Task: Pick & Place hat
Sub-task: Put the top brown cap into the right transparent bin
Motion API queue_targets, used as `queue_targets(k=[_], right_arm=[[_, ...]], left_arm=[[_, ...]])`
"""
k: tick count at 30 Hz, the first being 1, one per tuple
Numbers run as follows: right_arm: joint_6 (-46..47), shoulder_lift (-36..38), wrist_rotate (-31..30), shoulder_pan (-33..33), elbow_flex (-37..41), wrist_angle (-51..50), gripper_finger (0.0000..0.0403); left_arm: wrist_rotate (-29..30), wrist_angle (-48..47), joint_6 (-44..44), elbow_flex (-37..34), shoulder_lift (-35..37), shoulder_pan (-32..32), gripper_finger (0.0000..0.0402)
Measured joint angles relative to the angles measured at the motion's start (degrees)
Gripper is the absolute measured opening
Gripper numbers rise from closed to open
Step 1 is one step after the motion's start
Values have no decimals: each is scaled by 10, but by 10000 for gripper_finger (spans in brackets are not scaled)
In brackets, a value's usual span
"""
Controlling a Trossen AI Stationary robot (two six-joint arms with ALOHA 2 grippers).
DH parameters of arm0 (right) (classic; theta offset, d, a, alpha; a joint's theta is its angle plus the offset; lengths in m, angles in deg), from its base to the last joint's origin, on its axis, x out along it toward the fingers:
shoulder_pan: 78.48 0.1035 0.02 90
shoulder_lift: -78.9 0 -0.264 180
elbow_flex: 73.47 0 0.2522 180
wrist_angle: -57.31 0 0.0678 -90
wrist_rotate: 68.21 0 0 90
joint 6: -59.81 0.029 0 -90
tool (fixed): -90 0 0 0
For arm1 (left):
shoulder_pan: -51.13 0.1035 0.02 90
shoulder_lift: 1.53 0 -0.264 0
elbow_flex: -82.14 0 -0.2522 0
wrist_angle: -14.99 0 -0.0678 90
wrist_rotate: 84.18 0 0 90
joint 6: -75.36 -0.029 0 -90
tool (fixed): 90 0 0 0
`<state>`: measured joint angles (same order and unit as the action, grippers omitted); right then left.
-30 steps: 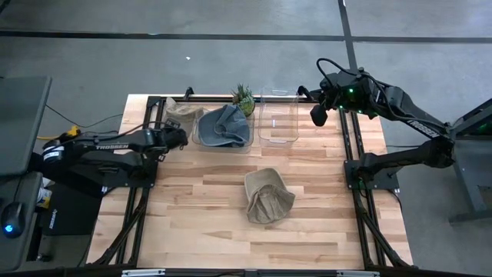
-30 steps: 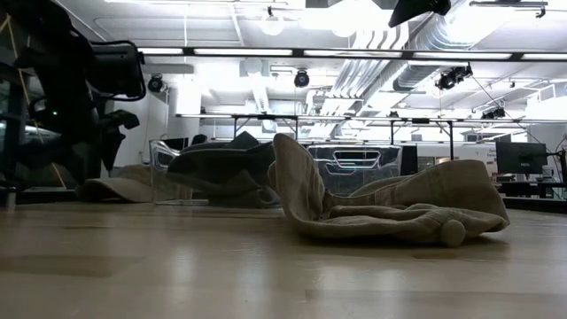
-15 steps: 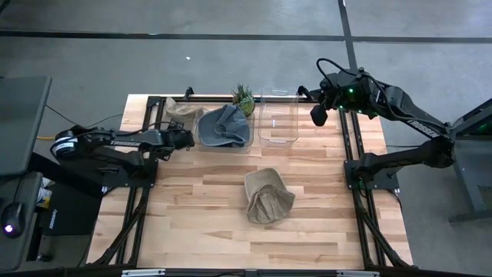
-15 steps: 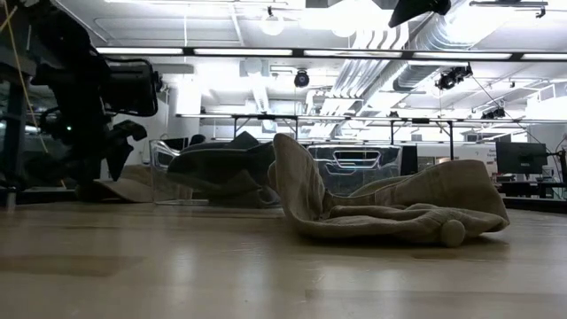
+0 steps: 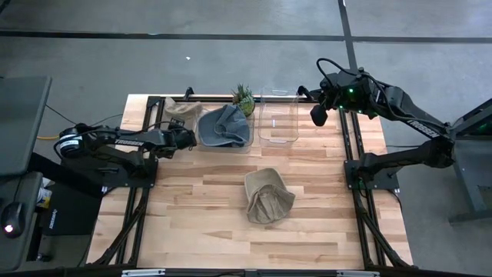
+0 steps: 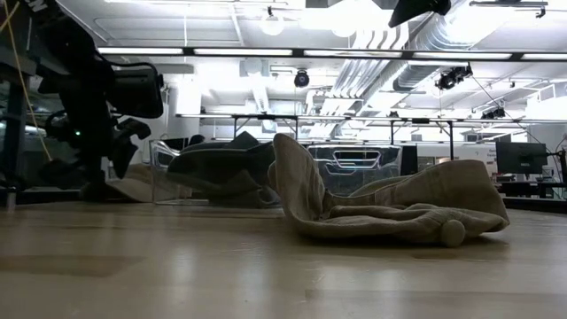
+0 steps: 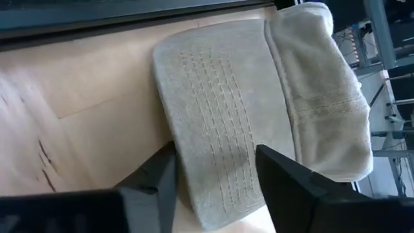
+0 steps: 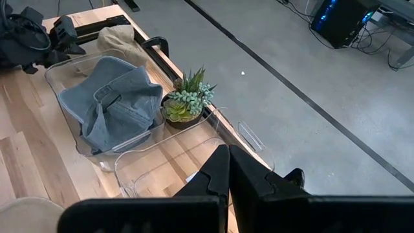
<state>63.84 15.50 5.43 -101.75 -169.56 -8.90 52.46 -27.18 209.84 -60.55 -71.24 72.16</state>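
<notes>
At the table's far left corner, my left gripper (image 7: 213, 171) straddles the brim of the tan hat (image 7: 259, 103), one finger on each side, spread, not yet pinching it. That hat lies flat on the wood just beside the clear bin (image 5: 224, 143) holding a grey hat (image 5: 224, 126). A second tan hat (image 5: 268, 197) lies crumpled mid-table. My right gripper (image 8: 228, 169) hangs above the empty clear bin (image 5: 278, 121), fingers pressed together, near a small potted plant (image 5: 244, 98).
</notes>
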Motion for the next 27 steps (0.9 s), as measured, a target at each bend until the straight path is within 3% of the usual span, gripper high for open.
queue_targets(k=[10, 18, 27], right_arm=[[2, 0, -2, 0, 0, 0, 0], [2, 0, -2, 0, 0, 0, 0], [2, 0, -2, 0, 0, 0, 0]], left_arm=[[12, 5, 30, 1, 3, -1, 12], [7, 1, 42, 1, 7, -1, 6], [4, -7, 10, 0, 63, 0, 0]])
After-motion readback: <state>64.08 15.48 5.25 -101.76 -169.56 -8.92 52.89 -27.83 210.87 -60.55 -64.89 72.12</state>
